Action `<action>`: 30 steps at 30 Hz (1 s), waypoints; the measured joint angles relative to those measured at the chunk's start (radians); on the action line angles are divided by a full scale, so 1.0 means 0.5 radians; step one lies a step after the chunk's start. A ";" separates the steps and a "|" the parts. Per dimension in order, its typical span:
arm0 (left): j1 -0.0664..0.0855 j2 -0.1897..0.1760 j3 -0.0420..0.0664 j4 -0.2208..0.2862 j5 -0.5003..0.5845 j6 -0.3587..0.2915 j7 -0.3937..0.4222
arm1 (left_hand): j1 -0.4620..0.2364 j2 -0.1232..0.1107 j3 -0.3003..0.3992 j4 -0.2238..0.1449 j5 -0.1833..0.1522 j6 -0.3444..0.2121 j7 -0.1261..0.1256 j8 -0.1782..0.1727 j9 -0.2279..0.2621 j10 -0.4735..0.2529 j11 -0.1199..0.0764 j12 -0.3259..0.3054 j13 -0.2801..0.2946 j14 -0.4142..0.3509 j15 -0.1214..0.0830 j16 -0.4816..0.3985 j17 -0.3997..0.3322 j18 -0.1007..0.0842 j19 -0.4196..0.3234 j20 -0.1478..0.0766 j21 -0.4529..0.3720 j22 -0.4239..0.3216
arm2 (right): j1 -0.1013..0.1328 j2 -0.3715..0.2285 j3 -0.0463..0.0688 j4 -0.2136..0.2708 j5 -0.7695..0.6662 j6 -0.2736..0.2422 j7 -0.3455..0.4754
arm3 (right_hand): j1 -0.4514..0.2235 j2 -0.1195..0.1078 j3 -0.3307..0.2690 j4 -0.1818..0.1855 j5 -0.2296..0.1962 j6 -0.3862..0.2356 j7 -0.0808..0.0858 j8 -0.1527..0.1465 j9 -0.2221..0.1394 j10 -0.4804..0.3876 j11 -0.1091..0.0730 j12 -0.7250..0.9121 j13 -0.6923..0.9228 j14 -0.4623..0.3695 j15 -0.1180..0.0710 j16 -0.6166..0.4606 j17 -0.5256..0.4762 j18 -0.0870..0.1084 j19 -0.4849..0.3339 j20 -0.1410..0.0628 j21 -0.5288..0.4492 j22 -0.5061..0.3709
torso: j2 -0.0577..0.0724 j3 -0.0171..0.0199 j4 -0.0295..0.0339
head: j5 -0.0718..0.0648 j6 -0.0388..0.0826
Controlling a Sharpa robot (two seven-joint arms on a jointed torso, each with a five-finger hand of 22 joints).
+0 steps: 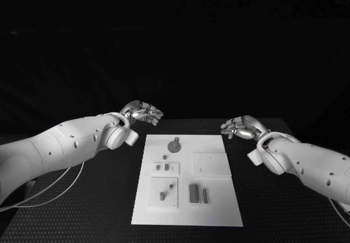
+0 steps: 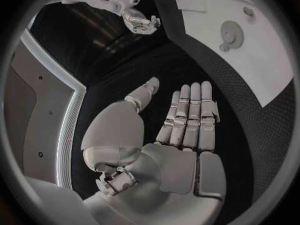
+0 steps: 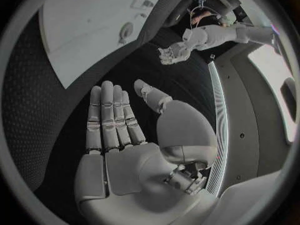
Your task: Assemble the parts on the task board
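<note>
Both the left hand and right hand are hovering empty, fingers apart, flanking the board; next, I judge, reaching slowly for the gear at its far end.

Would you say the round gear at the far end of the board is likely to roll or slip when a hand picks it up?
The gear lies flat on the board, so it probably won't roll. It looks thin and low, so fingers may struggle to get under its edge and it could slide on the smooth plate. It seems small and probably light. Both hands, left and right, are open.

Task board lies mid-table, parts on it, between both arms.
</note>
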 measured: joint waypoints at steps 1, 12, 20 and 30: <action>0.004 0.006 0.000 -0.019 0.007 0.001 0.003 | 0.000 0.000 0.000 0.000 0.000 -0.020 0.000 -0.011 -0.005 -0.024 0.004 0.000 -0.014 -0.026 0.008 -0.034 -0.010 0.000 -0.019 0.010 -0.021 -0.014 | 0.001 0.032 0.012 -0.057 0.055 0.017 0.009 | -0.010 0.010 0.000 0.000 0.000 -0.020 -0.002 0.000 -0.011 0.003 0.016 -0.085 -0.080 -0.042 0.042 -0.105 -0.033 -0.019 -0.083 0.019 -0.063 -0.026 | -0.007 -0.0027 0.000 | -0.005 0.024; 0.030 0.134 0.000 -0.233 0.228 -0.006 0.054 | -0.257 0.001 -0.142 0.046 -0.009 -0.347 -0.103 -0.158 -0.069 -0.549 -0.027 -0.012 -0.246 -0.469 0.095 -0.397 -0.155 -0.062 -0.548 0.136 -0.079 -0.263 | -0.001 0.231 0.122 -0.460 0.489 0.186 0.082 | -0.241 0.062 -0.243 0.132 0.000 -0.291 -0.033 -0.053 -0.121 -0.153 0.082 -0.665 -0.599 -0.475 0.173 -0.701 -0.282 -0.139 -0.544 0.109 -0.399 -0.116 | -0.093 -0.0278 -0.012 | -0.020 0.228; 0.030 0.217 0.001 -0.338 0.359 0.019 0.101 | -0.502 0.075 -0.278 0.141 -0.009 -0.476 -0.137 -0.194 -0.068 -0.718 -0.047 -0.012 -0.325 -0.554 0.110 -0.447 -0.186 -0.062 -0.711 0.181 -0.079 -0.371 | 0.000 0.250 0.164 -0.487 0.618 0.256 0.123 | -0.434 0.087 -0.358 0.274 0.000 -0.456 -0.059 -0.105 -0.158 -0.221 0.084 -0.805 -0.708 -0.548 0.183 -0.780 -0.335 -0.169 -0.642 0.114 -0.441 -0.086 | -0.156 -0.0322 -0.026 | 0.013 0.282; -0.028 0.169 0.023 -0.176 0.370 -0.032 0.102 | -1.672 0.130 -0.858 0.390 -0.085 -1.370 -0.310 -0.494 -0.821 -1.825 -0.236 -0.102 -0.554 -1.444 -0.172 -0.834 -0.985 -0.061 -1.596 0.000 -0.168 -1.631 | -0.022 0.186 0.153 -0.337 0.643 0.201 0.119 | -1.688 0.107 -1.089 0.506 -0.124 -1.454 -0.300 -0.258 -1.000 -1.448 -0.166 -1.047 -0.936 -1.497 -0.088 -1.315 -0.923 -0.340 -1.178 -0.235 -0.894 -1.531 | -0.173 -0.0288 0.017 | -0.044 0.242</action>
